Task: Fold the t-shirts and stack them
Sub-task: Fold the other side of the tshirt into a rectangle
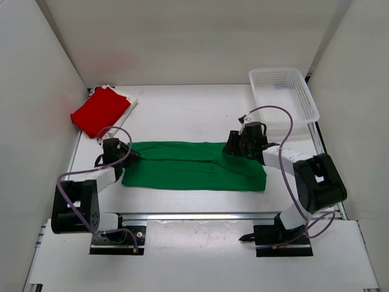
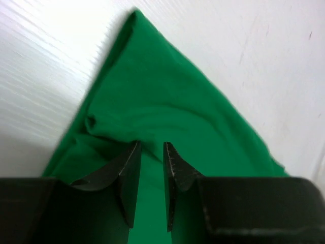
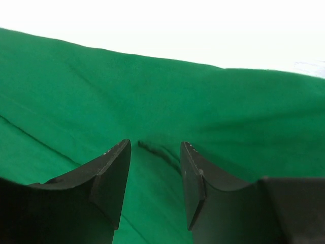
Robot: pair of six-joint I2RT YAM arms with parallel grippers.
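Note:
The green t-shirt [image 1: 194,165] lies folded into a long strip across the middle of the table. My left gripper [image 1: 126,156] is down at its left end. In the left wrist view its fingers [image 2: 129,168] stand nearly together with green cloth [image 2: 152,91] below them. My right gripper [image 1: 234,146] rests on the strip's upper right part. Its fingers [image 3: 114,173] are apart, with a small wrinkle of green cloth [image 3: 162,101] between the tips. The red t-shirt [image 1: 100,111] lies folded at the far left on the white t-shirt [image 1: 129,99], of which only an edge shows.
A white lattice basket [image 1: 283,91] stands at the far right corner. White walls close the table on the left, back and right. The right arm's cable [image 1: 285,131] loops over the table near the basket.

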